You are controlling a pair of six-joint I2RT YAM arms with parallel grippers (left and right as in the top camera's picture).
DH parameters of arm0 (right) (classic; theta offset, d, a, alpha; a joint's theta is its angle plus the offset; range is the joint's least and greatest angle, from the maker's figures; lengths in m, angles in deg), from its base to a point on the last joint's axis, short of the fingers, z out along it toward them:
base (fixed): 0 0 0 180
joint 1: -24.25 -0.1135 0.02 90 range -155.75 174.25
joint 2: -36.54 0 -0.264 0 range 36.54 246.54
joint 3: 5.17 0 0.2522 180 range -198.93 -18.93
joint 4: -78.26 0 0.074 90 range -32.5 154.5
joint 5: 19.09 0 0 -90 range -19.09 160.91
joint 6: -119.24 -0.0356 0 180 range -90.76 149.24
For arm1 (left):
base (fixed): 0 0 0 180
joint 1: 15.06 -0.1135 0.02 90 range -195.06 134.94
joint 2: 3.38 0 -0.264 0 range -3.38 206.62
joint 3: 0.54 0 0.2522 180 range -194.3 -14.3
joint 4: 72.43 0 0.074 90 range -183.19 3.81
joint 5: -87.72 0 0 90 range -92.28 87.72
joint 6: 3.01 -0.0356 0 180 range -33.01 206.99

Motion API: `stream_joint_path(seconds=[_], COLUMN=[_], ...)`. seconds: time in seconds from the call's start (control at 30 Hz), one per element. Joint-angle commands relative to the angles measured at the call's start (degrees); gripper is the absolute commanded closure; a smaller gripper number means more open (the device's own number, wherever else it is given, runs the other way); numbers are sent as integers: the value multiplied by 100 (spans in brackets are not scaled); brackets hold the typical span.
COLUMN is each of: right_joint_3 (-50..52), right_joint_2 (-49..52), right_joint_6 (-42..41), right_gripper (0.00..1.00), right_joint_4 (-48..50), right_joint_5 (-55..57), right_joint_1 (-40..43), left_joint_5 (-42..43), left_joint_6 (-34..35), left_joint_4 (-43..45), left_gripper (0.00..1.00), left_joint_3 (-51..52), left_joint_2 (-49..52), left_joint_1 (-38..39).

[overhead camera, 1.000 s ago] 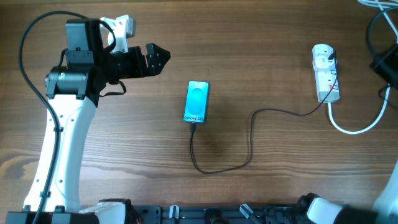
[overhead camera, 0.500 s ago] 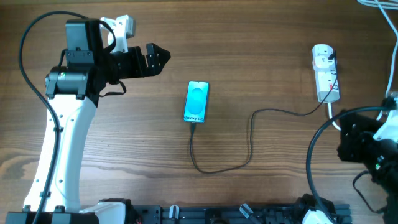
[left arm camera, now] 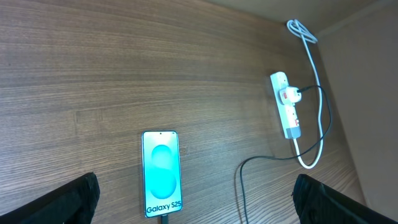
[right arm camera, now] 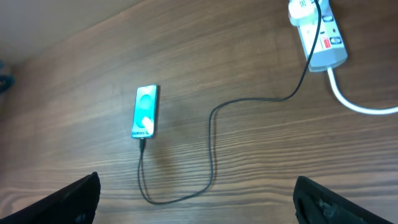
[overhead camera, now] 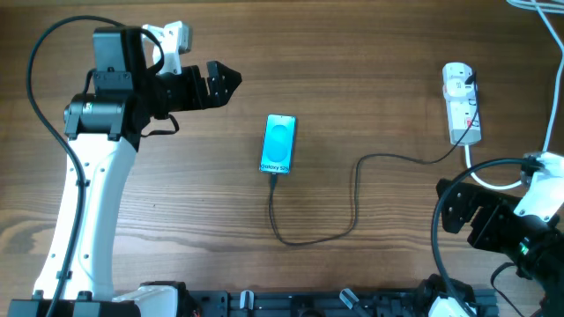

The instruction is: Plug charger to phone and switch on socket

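The phone (overhead camera: 278, 143) lies flat mid-table, its screen glowing cyan (left arm camera: 161, 173) (right arm camera: 145, 111). The charger's thin black cable (overhead camera: 357, 189) runs from the phone's near edge, loops toward the front, then goes right to the white socket (overhead camera: 461, 114) (left arm camera: 287, 113) (right arm camera: 320, 31), where its black plug head (overhead camera: 471, 84) sits. My left gripper (overhead camera: 225, 81) hangs open, up and left of the phone, with nothing between its fingers (left arm camera: 199, 205). My right gripper (overhead camera: 463, 218) is open and empty (right arm camera: 198, 202) at the front right, well short of the socket.
The socket's thick white cord (overhead camera: 502, 180) curves off to the right edge. A coiled white cable (left arm camera: 301, 28) lies at the far corner beyond the socket. A dark rail (overhead camera: 291, 304) runs along the table's front edge.
The right arm has swung from beside the socket down to the front right, and its jaws have gone from shut to open. The left arm, phone and cable have not moved.
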Motion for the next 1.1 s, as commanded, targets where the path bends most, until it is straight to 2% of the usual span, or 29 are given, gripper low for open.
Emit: stream_joint_path(seconds=[0.0,0.1,0.17,0.3,0.43,0.6,0.9,1.07], right_joint_3=[24,332,870,2282,4275,5919,7652,8209], right_joint_2=[-37,-37,-61,-553,-1558,-2594,-3910,-4367], right_joint_6=[627,782,726,146,79,79,136,114], right_gripper=[0,0,0,0,0,1,0,0], right_joint_4=[105,358,955,2778,5396,7237,8365,8432], right_joint_5=[-17,-197,-428,-525,-367,203,774,767], right_joint_1=[-33,-33,-35,-293,-1272,-1784,-1818,-1818], left_joint_5=[4,7,4,7,7,4,7,7], left_joint_6=[-55,-55,-55,-55,-55,-55,-55,-55], left_joint_4=[-2,-2,-2,-2,-4,-2,-2,-2], left_gripper=[0,0,0,0,0,0,0,0], left_joint_3=[-44,-44,-44,-44,-44,-44,-44,-44], left_joint_2=[-4,-4,-4,-4,-4,-4,-4,-4], left_joint_1=[-7,-7,-7,-7,-7,-7,-7,-7])
